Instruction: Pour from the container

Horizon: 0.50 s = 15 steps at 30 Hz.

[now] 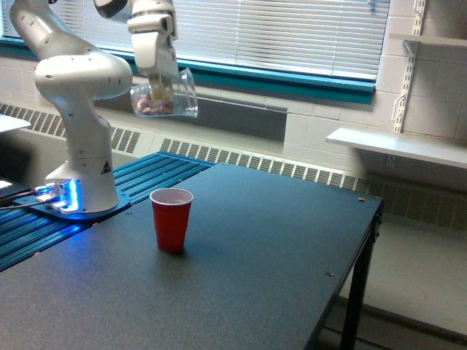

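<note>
Stage: pour judged not begun | container [165, 95] held tilted in the air, above and toward the exterior view's left of the red cup [171, 219], pinkish bits retained inside | gripper [160, 89] clamped on it | red cup upright on table [277, 248] | remaining: alignment, tipping.

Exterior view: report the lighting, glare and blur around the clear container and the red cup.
Exterior view: daylight through the blinds backlights the clear container, its walls hazy and soft-edged against the wall; the red cup is sharp, with only a faint shadow on the matte dark table; blue glow at the arm's base.
</note>
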Motion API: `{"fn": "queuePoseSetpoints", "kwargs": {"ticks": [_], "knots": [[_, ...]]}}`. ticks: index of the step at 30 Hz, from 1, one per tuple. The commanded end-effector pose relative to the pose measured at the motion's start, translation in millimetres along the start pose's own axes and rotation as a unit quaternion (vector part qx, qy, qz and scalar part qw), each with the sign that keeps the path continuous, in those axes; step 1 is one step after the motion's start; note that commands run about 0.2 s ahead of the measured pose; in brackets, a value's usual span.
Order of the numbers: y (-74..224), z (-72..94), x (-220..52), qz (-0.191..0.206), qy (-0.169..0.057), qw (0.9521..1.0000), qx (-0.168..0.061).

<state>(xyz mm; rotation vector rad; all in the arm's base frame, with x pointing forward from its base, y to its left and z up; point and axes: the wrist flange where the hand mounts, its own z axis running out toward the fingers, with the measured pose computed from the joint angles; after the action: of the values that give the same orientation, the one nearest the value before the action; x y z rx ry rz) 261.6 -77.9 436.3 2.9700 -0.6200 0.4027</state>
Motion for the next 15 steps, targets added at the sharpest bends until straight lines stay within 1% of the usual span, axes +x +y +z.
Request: {"fn": "queuePoseSetpoints", "kwargs": {"ticks": [1,3,8,10,13,14,15], "knots": [[6,16.5,-12,-0.019,-0.017,0.9996,-0.014],[8,19.8,-14,-0.022,-0.021,0.9994,-0.018],[13,27.1,-18,-0.03,-0.03,0.9982,-0.042],[14,29.2,-19,-0.035,-0.036,0.9971,-0.057],[15,32.2,-21,-0.041,-0.044,0.9957,-0.071],[15,33.2,-21,-0.042,-0.045,0.9949,-0.079],[16,34.4,-22,-0.044,-0.046,0.9936,-0.094]]}}
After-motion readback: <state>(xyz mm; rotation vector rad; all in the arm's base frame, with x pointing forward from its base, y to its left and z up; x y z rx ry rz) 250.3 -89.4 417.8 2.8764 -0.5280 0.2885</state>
